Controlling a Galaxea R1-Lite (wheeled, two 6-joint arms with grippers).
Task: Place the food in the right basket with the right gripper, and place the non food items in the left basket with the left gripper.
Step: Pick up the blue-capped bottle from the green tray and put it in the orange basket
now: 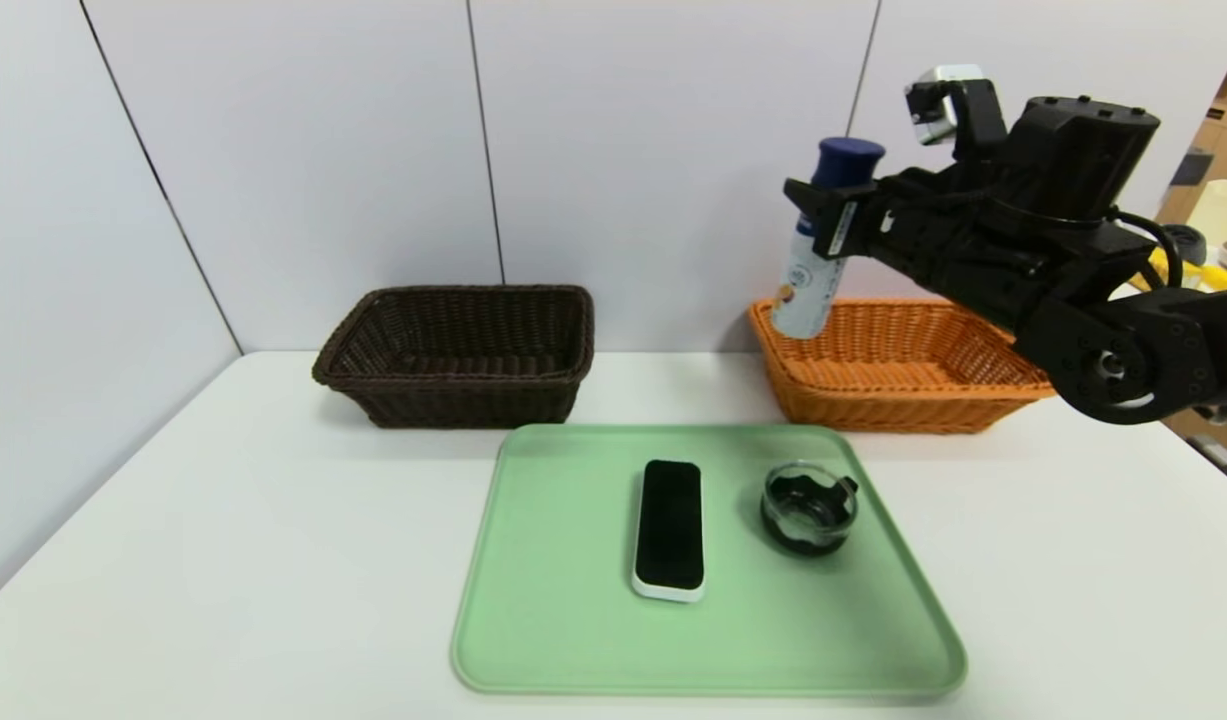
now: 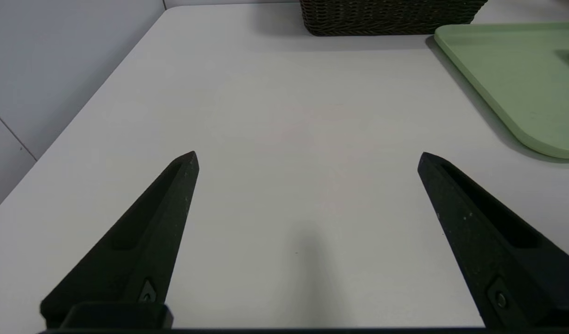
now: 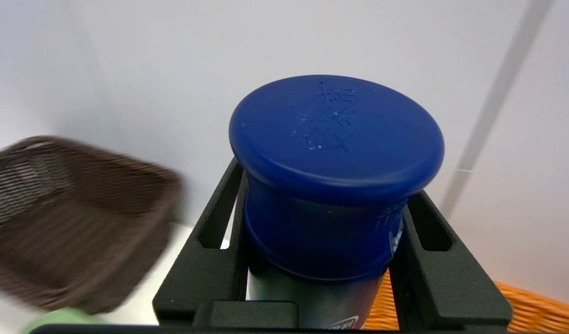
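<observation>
The right hand [image 1: 833,215] is closed around the blue-capped drink bottle [image 1: 823,240], one finger on each side, gripping it at the lower part of its dark blue cap [image 3: 335,139]. Measured from the green tray [image 1: 708,640], this hand is beyond the far right corner and raised well above it. The bottle hangs tilted, its cap up and its white, printed body pointing down, with its base at the near left part of the orange wicker basket's rim in the head view; whether the two touch, I cannot tell.

The orange wicker basket [image 1: 898,410] stands behind the tray's far right corner, just beside it, reaching out past the tray's right side. The right arm [image 1: 1063,270] comes in from the right and passes over that basket's right part.

On the tray itself, the round clear glass dish [image 1: 811,505] sits toward the right edge, dark inside. The black-faced slab [image 1: 671,525] with its white base lies flat near the tray's middle, apart from the dish. The dark brown wicker basket [image 1: 463,400] stands behind the tray's far left corner, extending to the left.

The left hand [image 2: 307,157] is open and holds nothing, above the white counter [image 2: 303,111] to the left of the tray.
</observation>
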